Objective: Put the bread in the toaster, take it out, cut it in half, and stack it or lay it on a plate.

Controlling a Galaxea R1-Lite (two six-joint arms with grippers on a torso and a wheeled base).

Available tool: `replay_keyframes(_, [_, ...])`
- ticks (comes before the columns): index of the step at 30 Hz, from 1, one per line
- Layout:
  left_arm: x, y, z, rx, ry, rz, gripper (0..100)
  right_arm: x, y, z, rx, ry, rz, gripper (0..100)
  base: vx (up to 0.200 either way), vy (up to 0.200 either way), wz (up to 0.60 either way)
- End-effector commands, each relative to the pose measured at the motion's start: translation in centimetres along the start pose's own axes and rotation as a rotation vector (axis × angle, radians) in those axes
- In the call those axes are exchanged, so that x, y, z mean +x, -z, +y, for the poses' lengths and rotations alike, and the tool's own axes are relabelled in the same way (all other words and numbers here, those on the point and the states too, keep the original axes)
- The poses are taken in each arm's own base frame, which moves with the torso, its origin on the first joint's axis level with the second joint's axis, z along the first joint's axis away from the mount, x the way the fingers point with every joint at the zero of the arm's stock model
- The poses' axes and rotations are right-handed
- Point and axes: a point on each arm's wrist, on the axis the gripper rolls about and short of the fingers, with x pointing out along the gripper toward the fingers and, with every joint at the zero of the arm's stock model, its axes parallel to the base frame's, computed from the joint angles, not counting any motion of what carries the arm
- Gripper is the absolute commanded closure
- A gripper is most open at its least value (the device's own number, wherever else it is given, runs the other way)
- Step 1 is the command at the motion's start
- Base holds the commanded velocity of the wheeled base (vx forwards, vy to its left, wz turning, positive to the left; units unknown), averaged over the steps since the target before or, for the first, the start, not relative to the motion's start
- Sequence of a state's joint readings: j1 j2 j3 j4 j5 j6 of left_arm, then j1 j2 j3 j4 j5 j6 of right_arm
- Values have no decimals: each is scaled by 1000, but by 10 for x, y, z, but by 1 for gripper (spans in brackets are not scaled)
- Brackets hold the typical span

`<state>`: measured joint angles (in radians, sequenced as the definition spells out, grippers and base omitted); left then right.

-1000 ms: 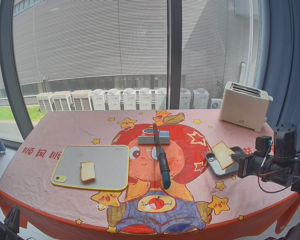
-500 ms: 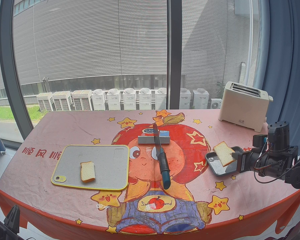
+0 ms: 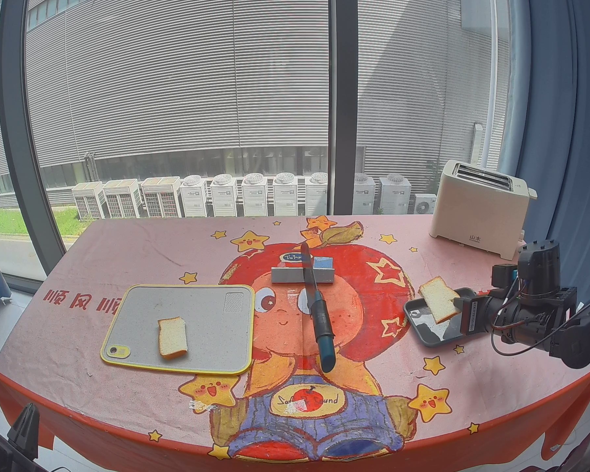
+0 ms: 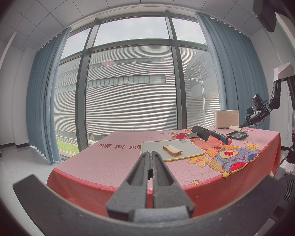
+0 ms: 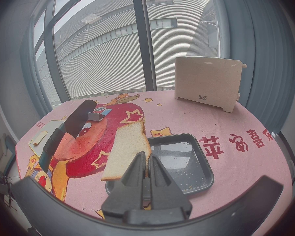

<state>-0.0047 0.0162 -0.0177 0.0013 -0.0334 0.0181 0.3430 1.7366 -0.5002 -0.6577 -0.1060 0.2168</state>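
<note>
The bread slice (image 5: 127,148) is pinched at one low corner by the right end effector (image 5: 147,159), whose dark fingers are closed on it. We see a pale, porous crumb face edged by a thin tan crust, roughly square with slightly rounded corners. It is tilted, neither flat nor upright. Its long axis runs from the fingers toward the middle of the bench (image 3: 373,244) and a little toward the window. It hangs over the side of the tray (image 3: 418,322) nearer the bench's middle; we cannot tell whether its lowest edge touches the rim.

The tray is a shallow, dark grey metal rectangle with rounded corners and a glossy floor. Beyond it, at the far right corner, stands the toaster (image 3: 482,208), a cream boxy shell with two slots on top.

Near the middle of the pink cartoon-printed cloth lies a knife (image 3: 318,309). Its dark blade is propped on a small grey block (image 3: 285,275) and its blue handle points toward us.

On the left, a light grey cutting board (image 3: 210,329) with a yellow-green rim carries a smaller bread piece (image 3: 172,337) lying flat.

The left end effector (image 4: 150,176) hangs off the bench, well apart from it, its foam-like fingers pressed together on nothing.
</note>
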Motion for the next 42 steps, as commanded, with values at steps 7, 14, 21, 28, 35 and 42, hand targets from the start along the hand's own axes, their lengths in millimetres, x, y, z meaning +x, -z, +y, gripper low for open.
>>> replay_keyframes(7, [0,5,0,0,0,0,100,11,8,-4,2,19,40,100,0,0,0])
replay_keyframes(14, [0,5,0,0,0,-1,100,15,11,-4,1,23,53,100,0,0,0])
replay_keyframes(21, [0,5,0,0,0,0,100,16,11,-4,1,23,55,100,0,0,0])
replay_keyframes(28, [0,5,0,0,0,-1,100,20,13,-7,2,37,70,100,0,0,0])
replay_keyframes(35, [0,5,0,0,0,0,100,20,13,-9,-7,38,70,100,0,0,0])
replay_keyframes(42, [0,5,0,0,0,-1,100,21,13,-10,-8,42,71,100,0,0,0])
